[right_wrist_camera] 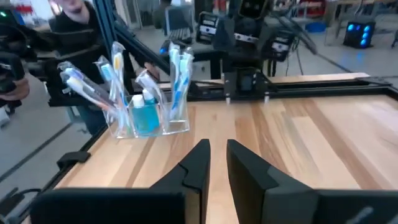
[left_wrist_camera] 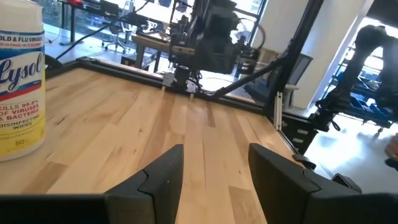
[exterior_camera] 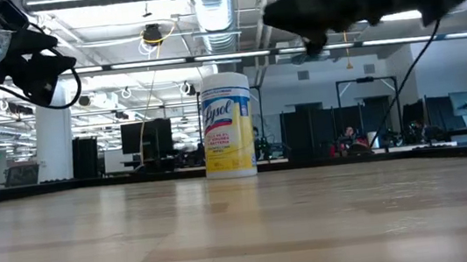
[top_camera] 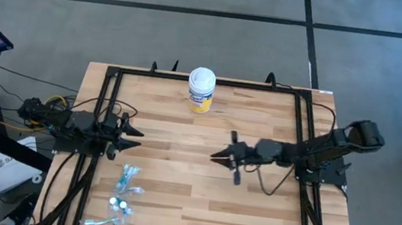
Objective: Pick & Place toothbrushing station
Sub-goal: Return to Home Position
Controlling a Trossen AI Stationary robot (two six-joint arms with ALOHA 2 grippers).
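Wooden worktop (top_camera: 251, 203); toothbrushes (right_wrist_camera: 177, 68) in the clear organizer (right_wrist_camera: 177, 121) by its left edge look light, slippery, best gripped mid-handle; left pincer (left_wrist_camera: 216, 152) gapes wide, right pincer (right_wrist_camera: 217, 146) barely parted, both empty.

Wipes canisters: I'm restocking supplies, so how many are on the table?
1. The wipes canister stands upright near the edge of the table farthest from the low camera, about midway across. No other shows anywhere.

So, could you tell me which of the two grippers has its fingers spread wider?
The left gripper: its fingers stand well apart, whereas the right gripper shows only a narrow gap.
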